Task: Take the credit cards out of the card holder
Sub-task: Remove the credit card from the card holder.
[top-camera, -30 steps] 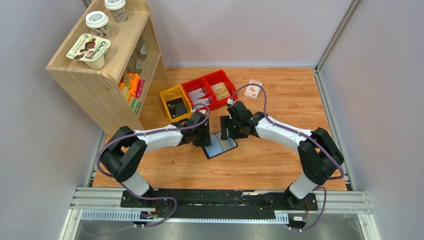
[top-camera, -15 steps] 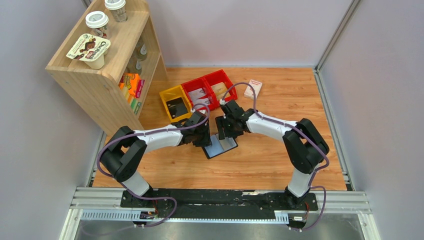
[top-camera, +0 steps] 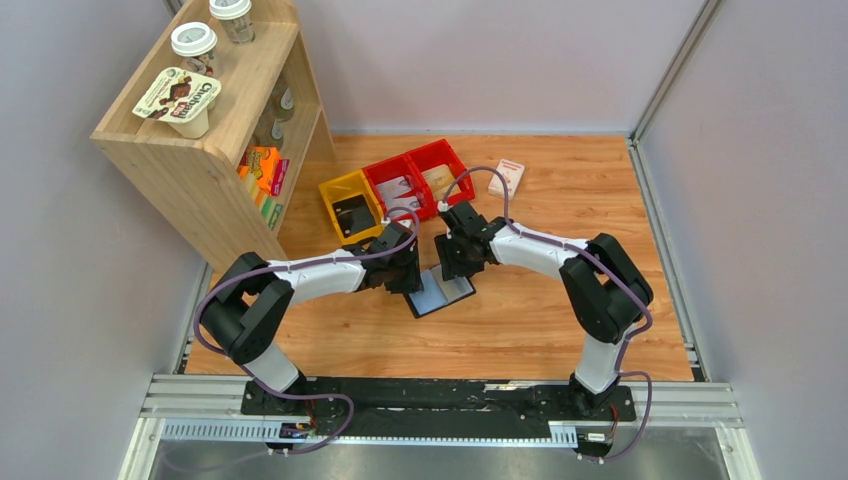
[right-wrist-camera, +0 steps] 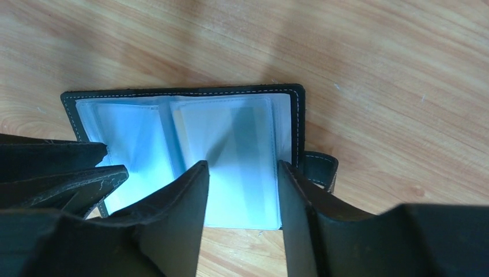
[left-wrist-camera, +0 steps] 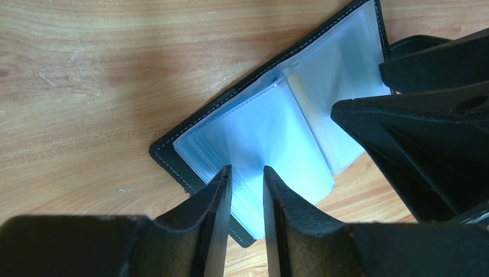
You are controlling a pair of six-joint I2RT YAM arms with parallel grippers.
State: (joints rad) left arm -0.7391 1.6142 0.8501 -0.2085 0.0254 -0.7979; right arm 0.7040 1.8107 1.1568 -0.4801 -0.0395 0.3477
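The black card holder (top-camera: 441, 293) lies open on the wooden table, its bluish clear sleeves fanned out (left-wrist-camera: 271, 124) (right-wrist-camera: 230, 150). My left gripper (top-camera: 408, 272) (left-wrist-camera: 248, 176) is at its left half, jaws nearly together on a sleeve that rises between them. My right gripper (top-camera: 455, 262) (right-wrist-camera: 242, 173) is open, just above the right half next to the black closing tab (right-wrist-camera: 320, 170). A pale beige card (left-wrist-camera: 314, 109) shows faintly inside a sleeve. The two grippers' fingers almost meet over the holder.
A yellow bin (top-camera: 350, 207) and two red bins (top-camera: 415, 178) stand just behind the grippers, one with a tan flat item in it. A white-and-red small box (top-camera: 506, 178) lies at the back. A wooden shelf (top-camera: 200, 130) stands at the left.
My right gripper has moved left and a little closer over the card holder, its elbow swinging inward. The left arm and the holder have not moved.
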